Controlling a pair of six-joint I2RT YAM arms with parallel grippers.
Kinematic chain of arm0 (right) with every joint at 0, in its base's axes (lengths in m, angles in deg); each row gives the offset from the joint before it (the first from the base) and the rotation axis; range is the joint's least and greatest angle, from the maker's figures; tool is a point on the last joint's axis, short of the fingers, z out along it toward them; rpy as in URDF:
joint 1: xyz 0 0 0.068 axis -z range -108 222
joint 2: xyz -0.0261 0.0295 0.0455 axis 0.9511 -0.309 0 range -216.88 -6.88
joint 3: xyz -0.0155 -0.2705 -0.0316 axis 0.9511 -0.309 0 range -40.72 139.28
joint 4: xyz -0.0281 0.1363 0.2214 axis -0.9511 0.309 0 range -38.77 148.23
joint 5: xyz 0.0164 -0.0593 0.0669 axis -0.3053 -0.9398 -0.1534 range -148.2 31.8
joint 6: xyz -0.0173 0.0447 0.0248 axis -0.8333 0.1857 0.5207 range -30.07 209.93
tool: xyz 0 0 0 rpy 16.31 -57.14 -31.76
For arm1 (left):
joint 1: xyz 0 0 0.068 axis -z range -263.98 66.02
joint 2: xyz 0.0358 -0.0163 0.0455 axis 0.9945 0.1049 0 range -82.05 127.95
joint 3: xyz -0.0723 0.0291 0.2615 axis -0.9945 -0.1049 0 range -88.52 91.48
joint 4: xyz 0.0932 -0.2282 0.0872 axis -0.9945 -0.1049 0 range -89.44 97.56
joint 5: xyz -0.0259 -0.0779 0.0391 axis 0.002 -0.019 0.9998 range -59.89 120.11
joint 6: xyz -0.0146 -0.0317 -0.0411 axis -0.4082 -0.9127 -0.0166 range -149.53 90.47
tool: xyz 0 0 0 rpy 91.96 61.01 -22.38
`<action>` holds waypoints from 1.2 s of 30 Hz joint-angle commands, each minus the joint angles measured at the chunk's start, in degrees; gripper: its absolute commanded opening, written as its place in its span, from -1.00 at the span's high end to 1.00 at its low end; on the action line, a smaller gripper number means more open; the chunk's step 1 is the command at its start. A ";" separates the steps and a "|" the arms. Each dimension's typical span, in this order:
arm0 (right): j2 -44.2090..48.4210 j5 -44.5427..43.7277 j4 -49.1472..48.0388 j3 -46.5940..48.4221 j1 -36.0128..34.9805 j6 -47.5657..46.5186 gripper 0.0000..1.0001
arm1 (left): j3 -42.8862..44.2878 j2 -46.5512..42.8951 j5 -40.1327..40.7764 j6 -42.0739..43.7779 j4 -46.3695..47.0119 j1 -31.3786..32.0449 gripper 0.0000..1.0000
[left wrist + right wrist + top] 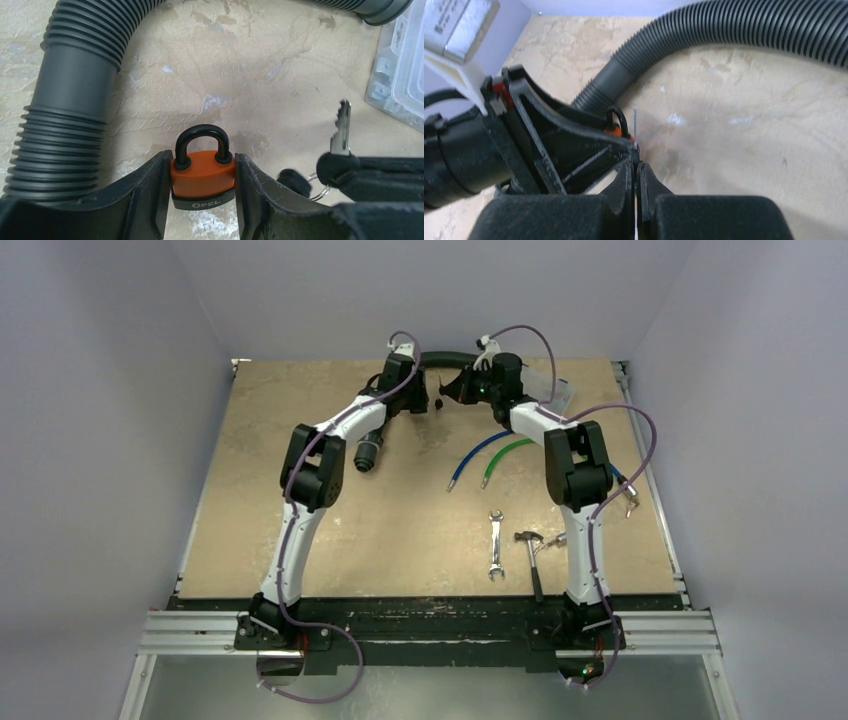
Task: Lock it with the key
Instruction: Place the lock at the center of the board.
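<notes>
The left gripper (202,157) pinches the orange padlock (202,176) by its two sides. The lock stands upright above the table (270,60), its black shackle seated in both holes. White letters on the padlock's black base read OPEL. Right of the padlock and apart from it, the right gripper (352,172) is pressed together on the dark head of the key (341,127). The toothed blade points up and away, and a second dark-headed key (295,181) hangs from the same ring, between the padlock and the held key. In the right wrist view the blade shows edge-on as a thin line just beside the padlock's shackle. A grey ribbed hose (65,105) curves close round the padlock's left and passes behind it. A clear plastic box (400,70) closes off the far right. Between these lies bare tabletop beyond the shackle. From above, the padlock sits near the table's far edge, with open board nearer the bases. Blue (478,456) and green (505,456) cables, a wrench (495,545) and a hammer (533,562) lie toward the right. A label on the left wrist housing is unreadable.
</notes>
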State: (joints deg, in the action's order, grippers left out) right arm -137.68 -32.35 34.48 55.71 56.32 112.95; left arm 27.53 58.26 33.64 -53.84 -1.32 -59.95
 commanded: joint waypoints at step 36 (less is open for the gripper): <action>-19.65 -8.21 0.67 25.79 1.10 8.83 1.00 | 17.24 16.23 3.91 0.72 5.51 -1.43 0.73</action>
State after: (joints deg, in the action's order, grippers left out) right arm -156.50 -38.45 36.66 77.91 57.20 120.80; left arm 43.20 71.46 37.79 -52.57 4.73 -60.30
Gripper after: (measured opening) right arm 0.031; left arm 0.471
